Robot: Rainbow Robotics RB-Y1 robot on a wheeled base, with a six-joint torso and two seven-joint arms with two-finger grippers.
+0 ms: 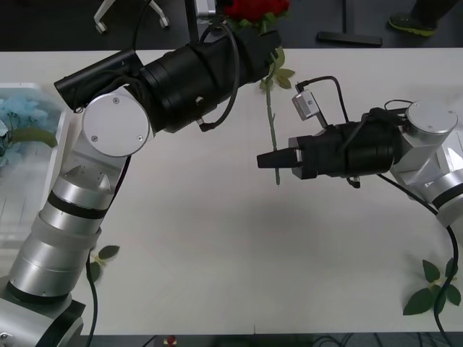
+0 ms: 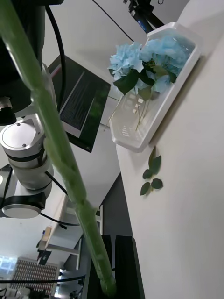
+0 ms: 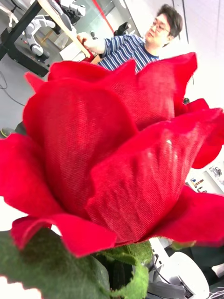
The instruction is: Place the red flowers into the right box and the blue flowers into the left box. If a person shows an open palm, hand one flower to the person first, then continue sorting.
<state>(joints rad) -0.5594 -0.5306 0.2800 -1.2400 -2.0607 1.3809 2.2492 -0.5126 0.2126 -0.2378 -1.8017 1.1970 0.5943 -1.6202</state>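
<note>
White tabletop (image 1: 217, 275) takes up most of the front view. The left arm is stretched across it from the lower left to the top centre, where the left gripper (image 1: 264, 43) sits just under the bloom of a red rose (image 1: 255, 9). Whether that gripper is clamped on the flower cannot be told.

At the left edge the left box (image 1: 29, 188) is seen, with blue flowers (image 1: 18, 116) lying in it. From the right of the frame the right arm is reached toward the centre. The right gripper (image 1: 269, 159) is set on the lower part of the stem (image 1: 271, 116), which hangs down from the bloom. Its black fingers are drawn narrow, and they are judged to be closed on the stem.

A transfer of the rose from the left arm to the right is judged to be the step in hand, before the rose is carried rightward. For this to go well, the right-hand grip should be confirmed firm before anything is released near the bloom. The thin stem should be kept from twisting, since the heavy head can swing. The stem should be kept clear of the cables.

Loose leaf sprigs (image 1: 434, 289) are left at the lower right.
</note>
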